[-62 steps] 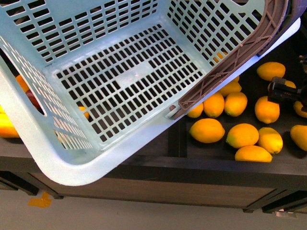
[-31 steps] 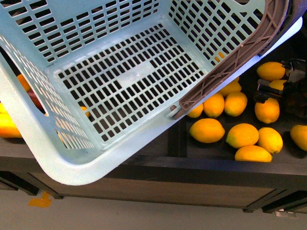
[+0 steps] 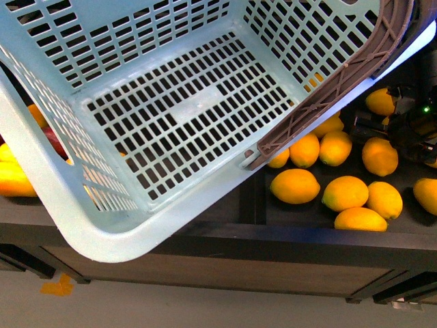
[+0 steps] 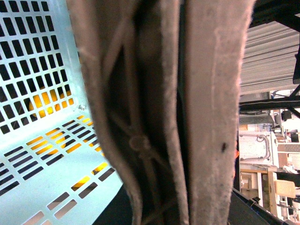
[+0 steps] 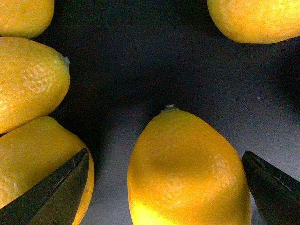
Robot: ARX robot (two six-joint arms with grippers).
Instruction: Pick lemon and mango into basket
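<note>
1. Basket (image 3: 136, 242): light blue-green with slotted walls, tilted and filling most of the front view, so it hides the left part of the dark shelf (image 3: 307, 232). Its brown handle (image 3: 328, 89) blocks the left wrist camera, and I cannot see the left claw.
2. Right claw (image 5: 164, 154): spread wide and holding nothing, with one finger on either side of a lemon, apart from it.
3. Lemon (image 5: 187, 173): plump, pebbled and yellow-orange, lying on the shelf to the right of the basket among other lemons (image 3: 295, 186).

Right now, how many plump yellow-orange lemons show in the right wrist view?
5 lemons: one between the open fingers, one behind a fingertip, three beyond; more may be hidden.
</note>
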